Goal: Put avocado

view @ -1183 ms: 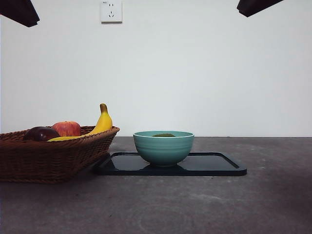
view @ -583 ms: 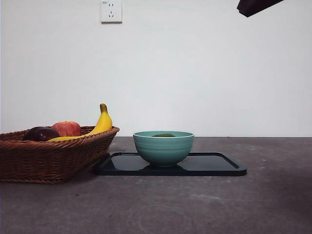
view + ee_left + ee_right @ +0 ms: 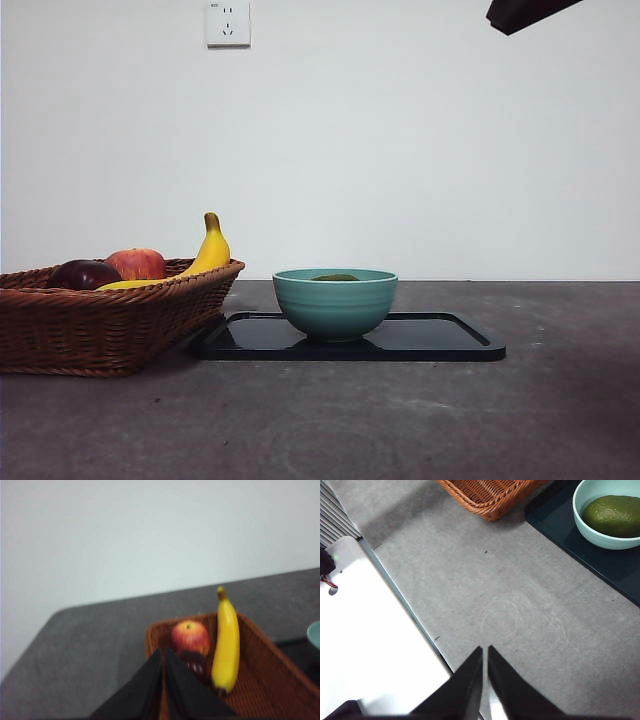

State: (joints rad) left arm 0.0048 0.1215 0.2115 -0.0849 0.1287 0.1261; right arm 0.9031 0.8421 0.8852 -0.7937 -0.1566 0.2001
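avocado (image 3: 614, 515): lies in the bowl (image 3: 584, 527), filling most of it; task looks done.
handling: judged firm, fairly heavy, egg-shaped; dull pebbled skin should grip well; take it across the narrow middle.
bowl: smooth teal glaze, ribbed wall, on a glossy black tray (image 3: 440, 338).
basket (image 3: 110, 320): woven wicker at the bowl's 9 o'clock, holding apple (image 3: 137, 263) and banana (image 3: 210, 250).
left gripper (image 3: 164, 680): back from the basket, jaws closed, empty.
right gripper (image 3: 485, 680): over bare desk (image 3: 520, 615), jaws closed, empty.

The avocado (image 3: 614, 515) is sat in the bowl (image 3: 335, 302), bowl's parked on the tray (image 3: 440, 340), with the fruit basket (image 3: 110, 320) placed just left.
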